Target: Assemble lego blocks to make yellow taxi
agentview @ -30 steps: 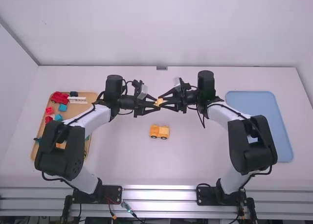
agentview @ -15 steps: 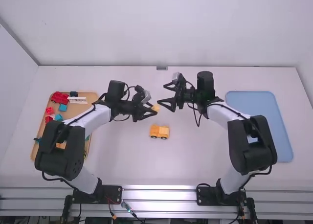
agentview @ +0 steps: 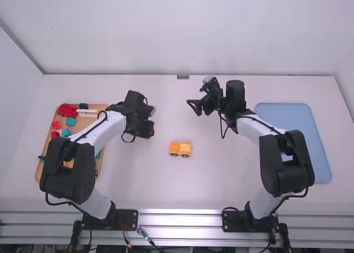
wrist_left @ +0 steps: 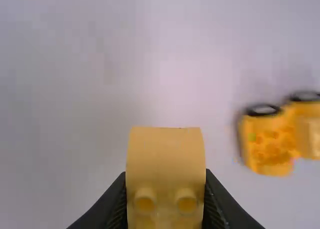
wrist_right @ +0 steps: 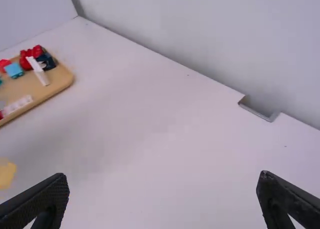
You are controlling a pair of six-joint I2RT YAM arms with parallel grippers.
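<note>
Left of the table's middle, my left gripper (agentview: 149, 132) is over the table, behind and to the left of the yellow vehicle body (agentview: 180, 148). In the left wrist view my left gripper (wrist_left: 166, 201) is shut on a yellow block (wrist_left: 166, 159) with a rounded face and studs. The vehicle body (wrist_left: 272, 144), with black wheels, lies on the table apart from that block. My right gripper (agentview: 194, 106) is right of the middle, farther back than the vehicle. Its fingers stand wide apart in the right wrist view, where the right gripper (wrist_right: 162, 196) holds nothing.
A wooden tray (agentview: 103, 107) with red, blue and white pieces stands on the left, partly under the left arm. At the right lies a blue tray (agentview: 298, 131). The back wall (agentview: 182, 32) rises behind the table.
The two grippers have come apart. My right one opened, let go of the yellow block and drew back right; my left one moved left with the block and turned downward.
</note>
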